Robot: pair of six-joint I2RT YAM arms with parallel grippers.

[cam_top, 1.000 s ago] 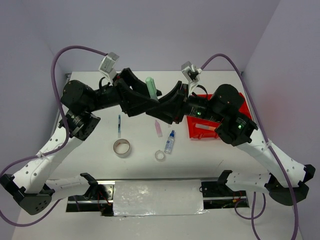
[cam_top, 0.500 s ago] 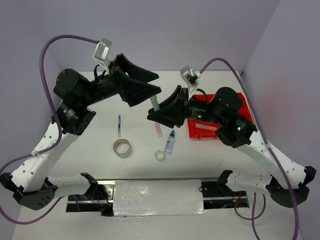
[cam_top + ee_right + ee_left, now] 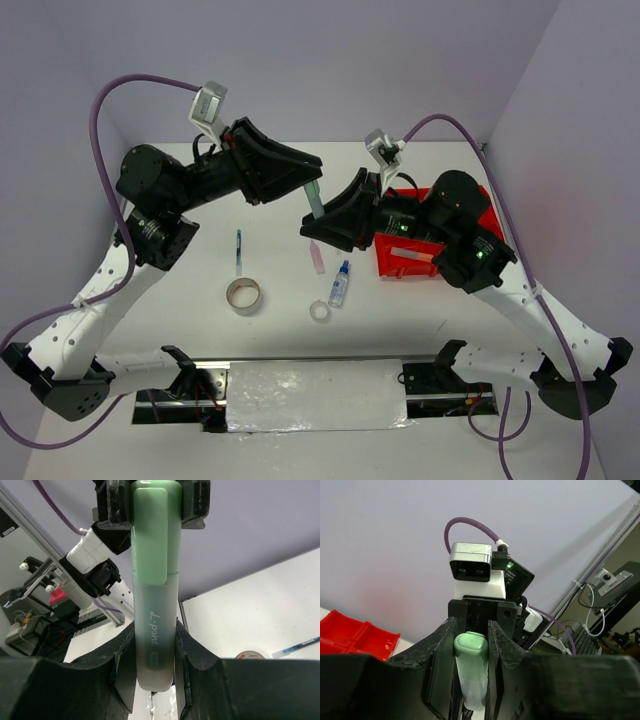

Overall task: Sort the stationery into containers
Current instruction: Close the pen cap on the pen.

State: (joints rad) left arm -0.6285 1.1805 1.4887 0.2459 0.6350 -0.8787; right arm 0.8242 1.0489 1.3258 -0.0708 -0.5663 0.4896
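Probably a lab: walled white table, cabled equipment.

The white table carries a red tray at the right. A pen, tape roll, tape ring, bottle and pink marker lie left of it

Left tool, right tool, clamped marker block mid-table airspace.
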